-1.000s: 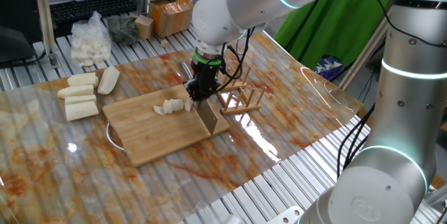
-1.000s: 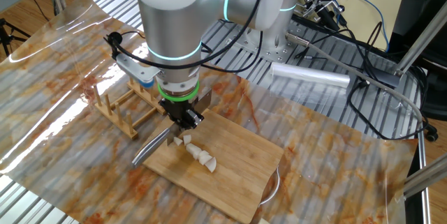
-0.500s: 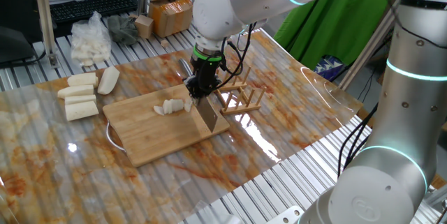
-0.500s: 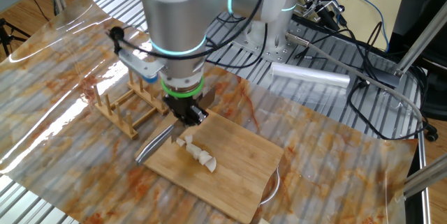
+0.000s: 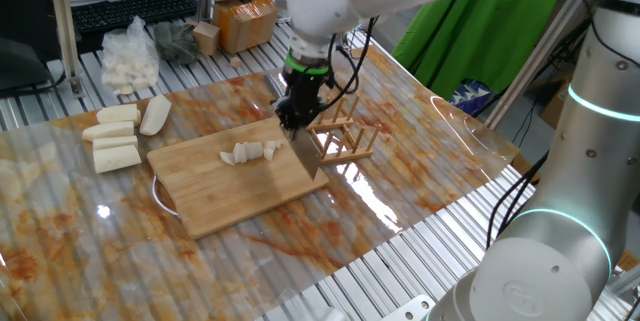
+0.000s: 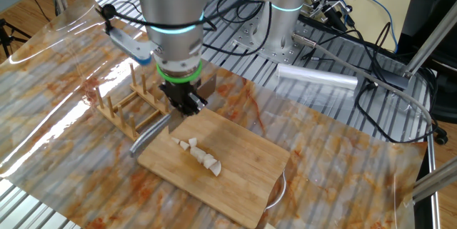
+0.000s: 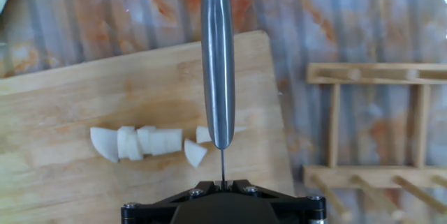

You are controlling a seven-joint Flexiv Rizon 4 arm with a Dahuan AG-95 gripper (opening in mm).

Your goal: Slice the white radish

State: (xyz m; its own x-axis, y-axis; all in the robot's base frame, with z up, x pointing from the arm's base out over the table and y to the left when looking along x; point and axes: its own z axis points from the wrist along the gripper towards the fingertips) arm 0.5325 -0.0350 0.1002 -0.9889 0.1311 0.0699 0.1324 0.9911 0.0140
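one fixed view: the gripper (image 5: 297, 113) is clamped on a knife (image 5: 308, 153), blade hanging over the right edge of the cutting board (image 5: 235, 183), likely so it can come down on the next cut; the white radish (image 5: 250, 152) lies as a short row of slices in the middle of the board, just beside the blade; four thicker cream chunks (image 5: 118, 133) wait on the table (image 5: 420, 151) close together, with one bag of white pieces (image 5: 130, 54) behind them.

the other fixed view: the knife's blade (image 6: 148, 133) slants off the board's corner next to one wooden rack (image 6: 131, 103); the radish slices (image 6: 199, 155) number about five, though they overlap and the count is unsure.

hand view: the blade (image 7: 218, 56), edge-on, runs straight out from the closed gripper, above the row's right end; four or five slices (image 7: 145, 143) in a row, one small piece loose.
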